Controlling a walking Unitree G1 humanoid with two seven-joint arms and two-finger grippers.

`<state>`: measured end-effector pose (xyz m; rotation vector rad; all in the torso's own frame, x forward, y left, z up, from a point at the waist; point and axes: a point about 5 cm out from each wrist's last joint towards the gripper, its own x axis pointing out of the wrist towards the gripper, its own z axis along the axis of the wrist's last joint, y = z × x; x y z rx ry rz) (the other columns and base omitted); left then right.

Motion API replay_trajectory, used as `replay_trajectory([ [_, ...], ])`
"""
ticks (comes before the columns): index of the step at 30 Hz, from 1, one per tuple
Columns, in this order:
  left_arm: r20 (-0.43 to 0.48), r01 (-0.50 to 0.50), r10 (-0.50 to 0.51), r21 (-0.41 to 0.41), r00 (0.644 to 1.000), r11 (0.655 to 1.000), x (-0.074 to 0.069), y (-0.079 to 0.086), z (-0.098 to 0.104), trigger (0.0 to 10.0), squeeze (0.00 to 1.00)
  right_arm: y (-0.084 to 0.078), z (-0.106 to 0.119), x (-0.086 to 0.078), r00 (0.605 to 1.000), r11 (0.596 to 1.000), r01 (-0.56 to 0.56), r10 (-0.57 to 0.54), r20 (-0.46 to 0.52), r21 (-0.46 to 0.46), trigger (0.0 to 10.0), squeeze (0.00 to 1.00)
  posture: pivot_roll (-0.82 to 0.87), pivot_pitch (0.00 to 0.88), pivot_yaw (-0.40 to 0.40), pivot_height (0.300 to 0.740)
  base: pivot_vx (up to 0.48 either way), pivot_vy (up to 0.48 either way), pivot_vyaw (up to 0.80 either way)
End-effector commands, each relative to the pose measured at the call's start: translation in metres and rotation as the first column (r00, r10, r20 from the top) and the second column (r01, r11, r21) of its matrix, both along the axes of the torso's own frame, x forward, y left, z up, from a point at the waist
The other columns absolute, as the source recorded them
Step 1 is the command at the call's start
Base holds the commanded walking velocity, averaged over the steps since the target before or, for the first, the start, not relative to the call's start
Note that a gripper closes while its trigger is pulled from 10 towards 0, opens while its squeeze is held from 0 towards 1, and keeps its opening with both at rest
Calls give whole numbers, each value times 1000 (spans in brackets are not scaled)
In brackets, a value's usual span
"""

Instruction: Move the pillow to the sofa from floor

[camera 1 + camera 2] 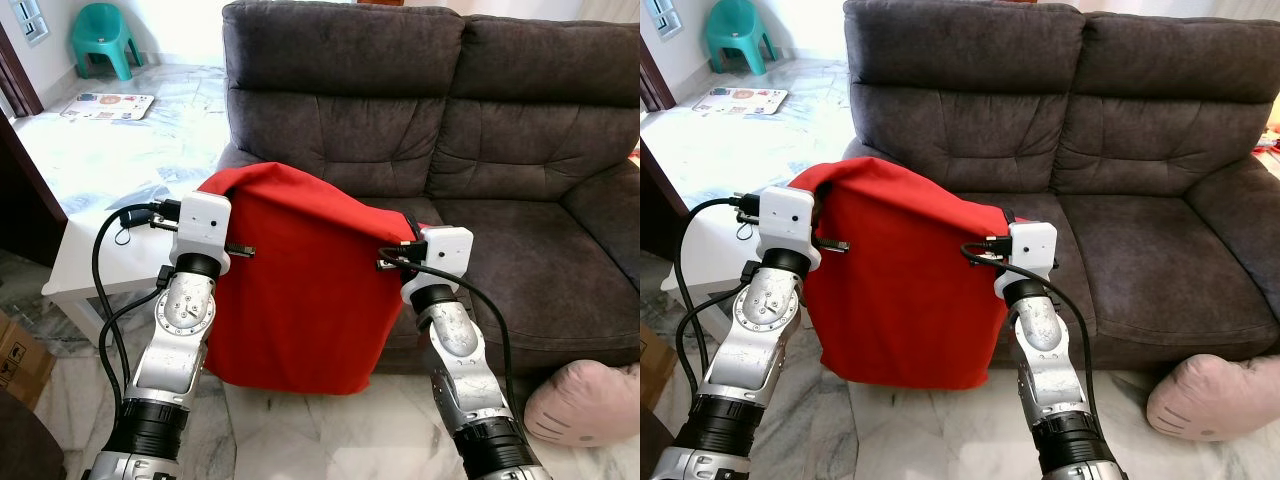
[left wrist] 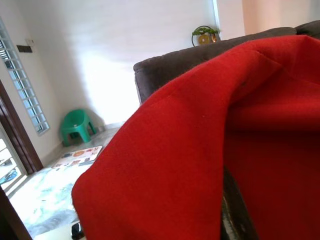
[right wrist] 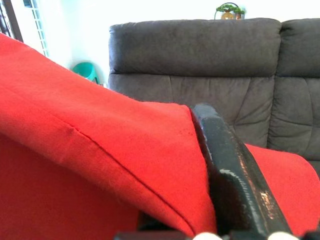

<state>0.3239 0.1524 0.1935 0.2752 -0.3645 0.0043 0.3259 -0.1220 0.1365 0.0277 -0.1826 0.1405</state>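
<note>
Green plastic chair (image 1: 105, 38): far left, by the wall. Flat printed mat (image 1: 108, 105): on the pale marble floor (image 1: 130, 150), just nearer than the chair. White low table (image 1: 85, 262): left, near. Pink plush cushion (image 1: 585, 403): near right, on the floor. Cardboard box (image 1: 20, 360): near left edge.

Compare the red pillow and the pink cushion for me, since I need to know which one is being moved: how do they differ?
The red pillow is held up between the left gripper and right gripper, before the sofa; the pink cushion lies on the floor. The red pillow is plain and looks larger; the pink cushion has dark markings. Both look soft.
</note>
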Motion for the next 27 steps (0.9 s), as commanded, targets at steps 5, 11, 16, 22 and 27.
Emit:
replay_trajectory([
  [5,110,-56,57,-12,992,998,-2,13,25,10000,0,-9,30,3,992,999,36,-38,123,19,10000,0,82,0,-74,740,0,0,113],
  [11,125,-57,58,-14,990,998,-2,14,29,10000,0,-9,36,3,990,999,31,-35,140,36,10000,0,83,0,-75,740,84,0,0],
  [16,144,-51,52,-13,988,999,-2,12,34,10000,0,-8,41,3,987,999,26,-29,156,20,10000,0,80,0,-75,740,280,0,0],
  [22,155,-51,52,-6,987,999,-2,12,37,10000,0,-7,42,3,987,1000,25,-27,159,16,10000,0,82,0,-75,740,304,0,0],
  [27,172,-53,52,0,984,999,-2,11,42,10000,0,-6,44,3,985,1000,22,-23,170,13,10000,0,82,0,-75,740,314,0,499],
])
